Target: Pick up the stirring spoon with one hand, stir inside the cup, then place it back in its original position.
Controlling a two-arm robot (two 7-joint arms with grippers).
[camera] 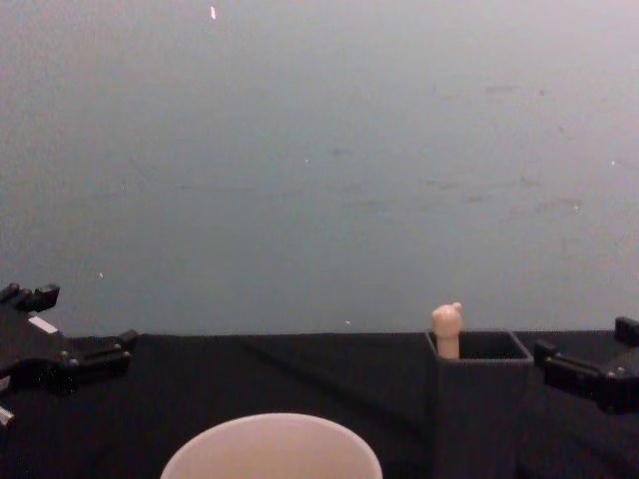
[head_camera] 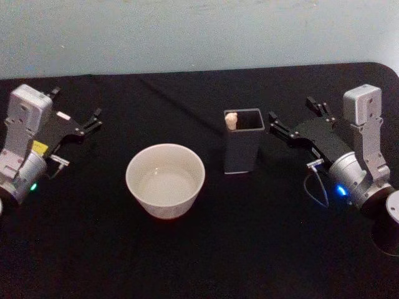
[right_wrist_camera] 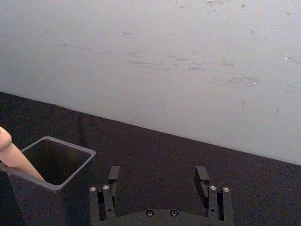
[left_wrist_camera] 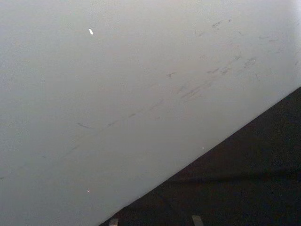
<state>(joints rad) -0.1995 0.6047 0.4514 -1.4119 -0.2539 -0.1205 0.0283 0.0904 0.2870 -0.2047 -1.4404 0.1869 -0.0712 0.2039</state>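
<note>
Resting idle at the table's left edge with its fingers apart and empty, the left gripper leaves the cup clear at centre, while the spoon stands handle-up in the holder, just beside the wide-open right gripper, likely poised to grasp.

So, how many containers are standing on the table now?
2. The cup stands on the black table, left of centre. The dark holder stands to its right, apart from it, with the stirring spoon inside, near the right hand.
</note>
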